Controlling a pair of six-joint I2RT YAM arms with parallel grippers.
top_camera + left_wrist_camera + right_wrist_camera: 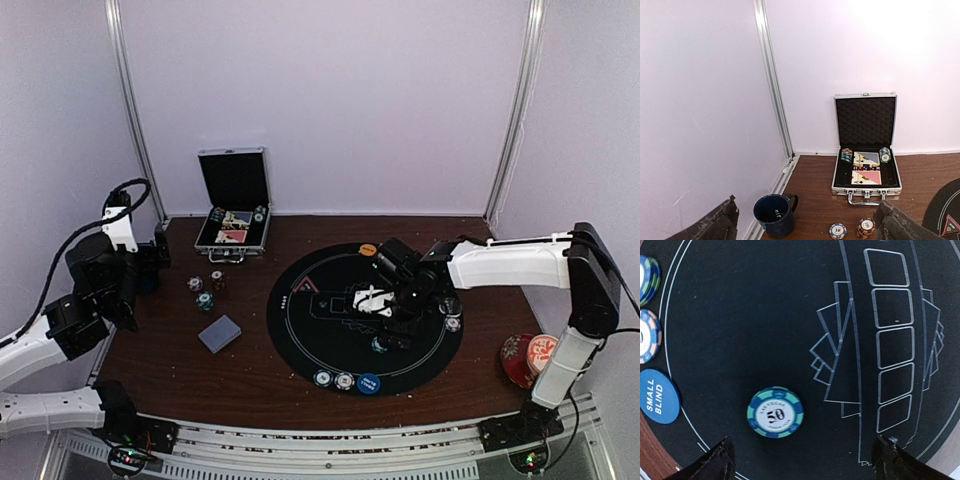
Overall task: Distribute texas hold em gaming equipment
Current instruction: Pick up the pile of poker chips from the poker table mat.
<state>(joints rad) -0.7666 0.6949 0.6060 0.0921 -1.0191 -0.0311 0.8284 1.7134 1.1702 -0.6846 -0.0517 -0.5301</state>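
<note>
A teal "50" chip [775, 412] lies alone on the black round mat [765, 315]. My right gripper [805, 462] hangs open and empty just above it, with the chip slightly ahead of the fingertips. From above, that gripper [388, 322] is over the mat's middle and the chip [380, 345] lies near it. The blue "small blind" disc [659, 396] and two chip stacks [647, 335] sit at the mat's near edge. An orange disc [367, 249] and a red triangle marker [303, 287] lie on the mat. A grey-blue card deck [220, 333] lies left of it. My left gripper [807, 225] is open and empty.
An open metal case [866, 150] with cards and chips stands at the back left. A dark blue mug [774, 215] stands by the left wall. Loose chip stacks [866, 228] lie in front of the case. A red floral cup and saucer [527, 358] sit at the right.
</note>
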